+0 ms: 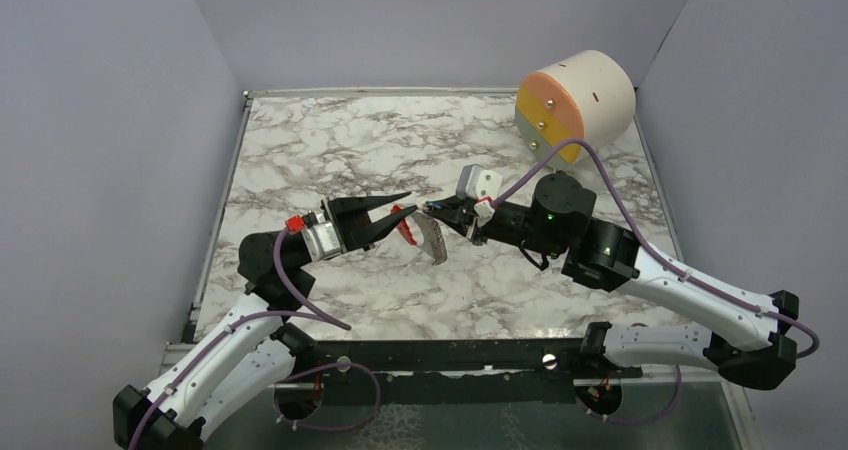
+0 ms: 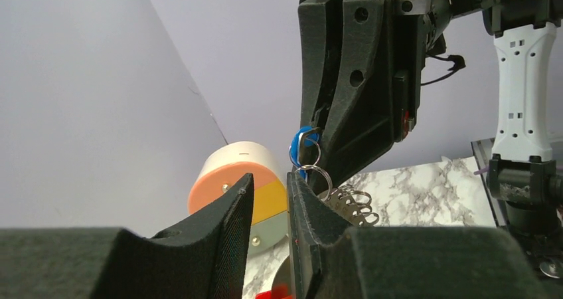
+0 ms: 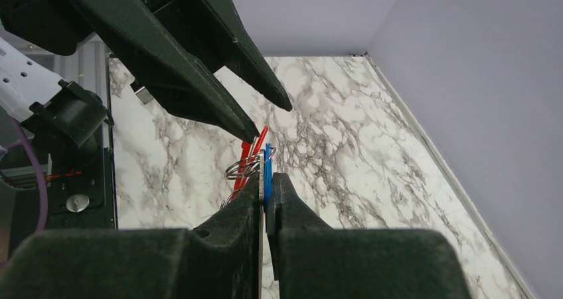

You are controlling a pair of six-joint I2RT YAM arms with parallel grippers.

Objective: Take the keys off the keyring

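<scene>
No legible text, labels, brands or numbers anywhere in these views.

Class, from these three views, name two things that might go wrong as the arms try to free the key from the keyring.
1. The left gripper is open, so the keyring seems to hang only from the key pinched in the right gripper; pulling now would likely drag it along.
2. The right fingers grip the key by a thin edge at their tips; it may slip and drop to the table.

1 key (image 2: 302, 143), 1 keyring (image 1: 435, 238), 1 cyl. (image 1: 590, 95), 2 arms (image 1: 230, 345) (image 1: 690, 290)
</scene>
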